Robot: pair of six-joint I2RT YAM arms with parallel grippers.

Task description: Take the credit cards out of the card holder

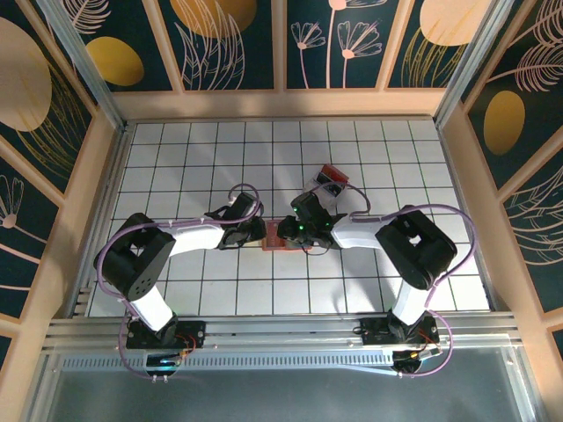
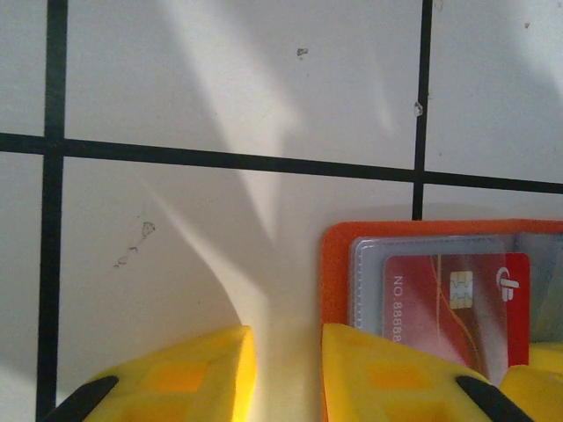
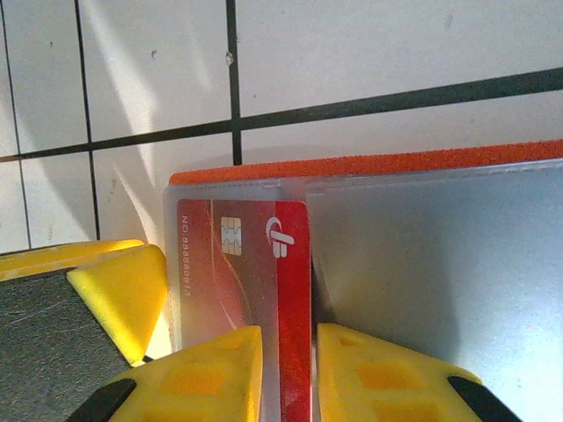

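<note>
The orange-red card holder (image 1: 283, 237) lies open on the tiles between my two grippers. A red credit card (image 3: 237, 264) with a chip sits in its left clear sleeve, and a bare red strip of the card sticks out past the sleeve's inner edge. My right gripper (image 3: 289, 338) stands over that strip, narrowly open, one finger on the sleeve and the other on the blue-grey right page (image 3: 440, 264). My left gripper (image 2: 288, 338) is narrowly open at the holder's left orange rim (image 2: 334, 264), with one finger on the rim, the other on bare tile, and only tile between them.
A small clear box (image 1: 332, 180) with red and black contents lies just beyond the right gripper. Wooden walls (image 1: 113, 158) enclose the white tiled floor on three sides. The two grippers' fingers are about a card's width apart at the holder.
</note>
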